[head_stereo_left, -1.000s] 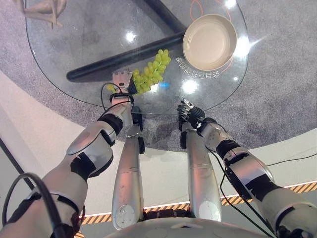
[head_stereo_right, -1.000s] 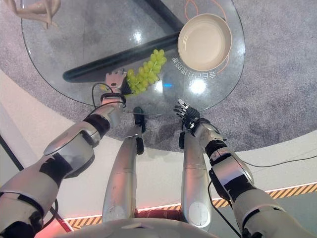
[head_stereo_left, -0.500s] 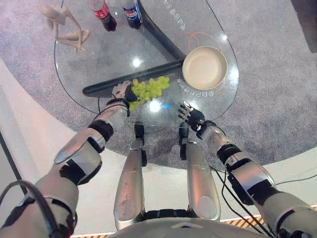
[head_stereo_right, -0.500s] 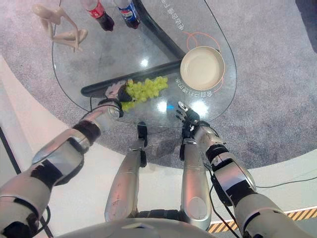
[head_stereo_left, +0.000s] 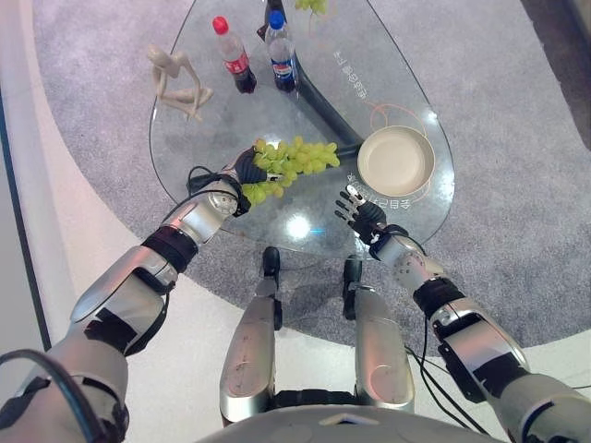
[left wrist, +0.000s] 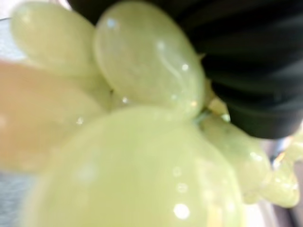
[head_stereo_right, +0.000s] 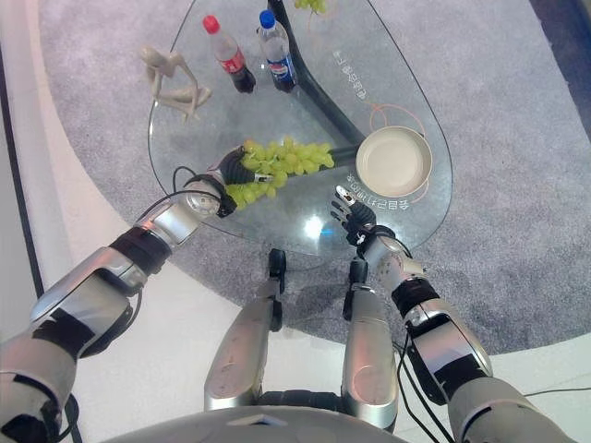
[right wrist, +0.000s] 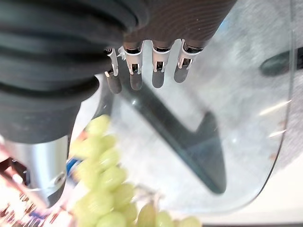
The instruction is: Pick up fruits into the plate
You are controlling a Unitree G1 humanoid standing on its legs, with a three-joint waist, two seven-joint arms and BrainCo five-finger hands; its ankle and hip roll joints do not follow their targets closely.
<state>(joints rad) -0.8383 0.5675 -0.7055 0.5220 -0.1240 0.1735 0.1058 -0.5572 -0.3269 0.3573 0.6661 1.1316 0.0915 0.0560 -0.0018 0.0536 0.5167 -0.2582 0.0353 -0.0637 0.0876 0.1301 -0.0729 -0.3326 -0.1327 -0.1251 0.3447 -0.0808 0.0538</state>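
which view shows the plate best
The right eye view: the whole empty plate sits unobstructed on the glass table, right of the grapes. The left eye view shows it equally whole.

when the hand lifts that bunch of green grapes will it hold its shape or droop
The bunch of green grapes holds its shape, sticking out from the lifted hand. Smooth round skins look slippery, so berries could drop and roll on the glass table. The left hand is on it.
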